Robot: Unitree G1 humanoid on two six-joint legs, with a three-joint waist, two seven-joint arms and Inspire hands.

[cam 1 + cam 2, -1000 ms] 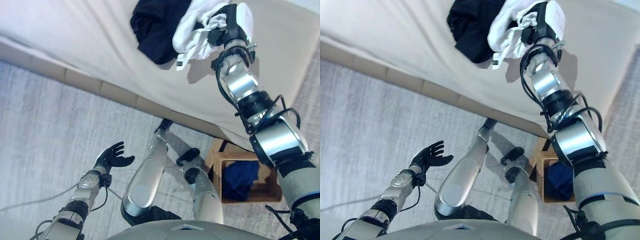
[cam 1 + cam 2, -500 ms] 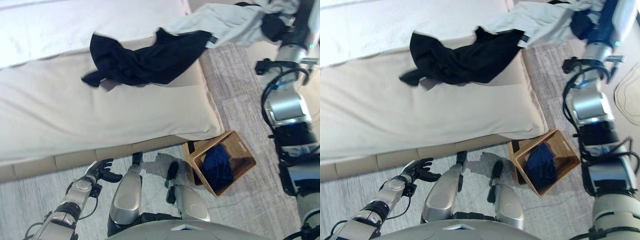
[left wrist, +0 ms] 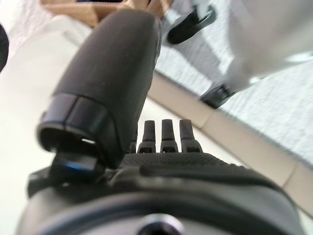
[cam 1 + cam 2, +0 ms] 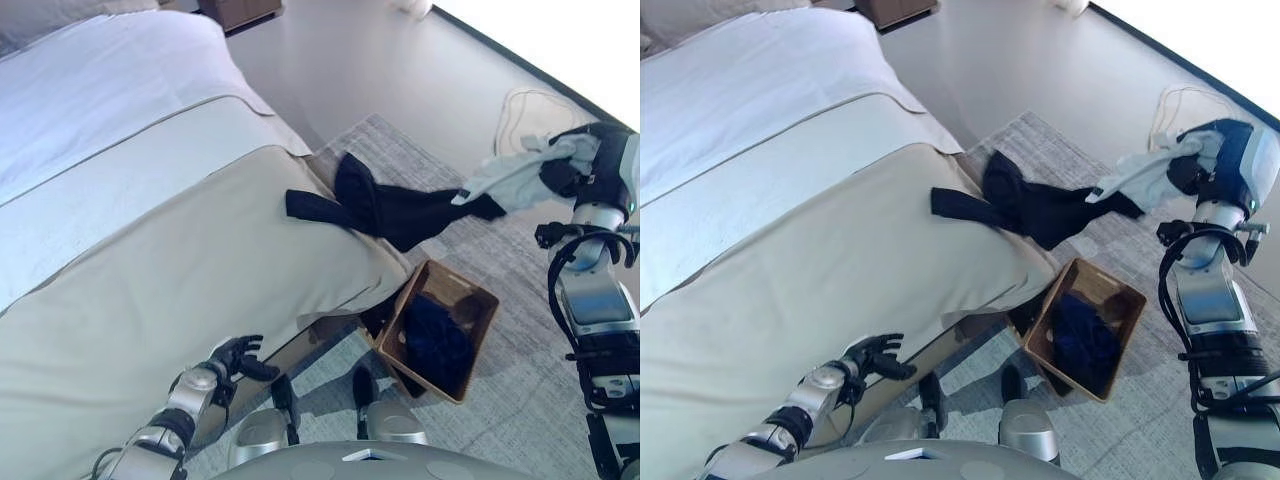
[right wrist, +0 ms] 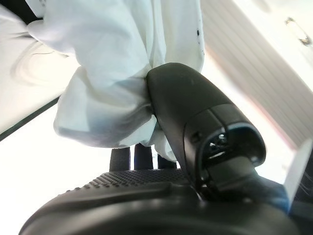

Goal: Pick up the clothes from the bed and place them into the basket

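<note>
My right hand (image 4: 566, 176) is raised at the right, out past the bed's corner, and is shut on a white garment (image 4: 518, 174); its own wrist view shows the thumb clamped on the white cloth (image 5: 110, 83). A black garment (image 4: 385, 208) stretches from the bed's corner (image 4: 345, 270) up to the white one, one end hanging off the bed. The wooden basket (image 4: 462, 280) stands on the floor below, with a dark blue cloth (image 4: 432, 335) inside. Low by the bed's side, my left hand (image 4: 236, 356) is open and holds nothing.
The bed has a beige cover (image 4: 150, 300) and white sheets (image 4: 100, 90) further up. A grey rug (image 4: 520, 330) lies under the basket. A white cord (image 4: 530, 100) loops on the floor at the far right. Dark wooden furniture (image 4: 245, 10) stands at the bed's head.
The camera has swung round a lot. My right hand has carried the white garment off the bed and out to the right, and the black garment has been dragged along to the bed's corner.
</note>
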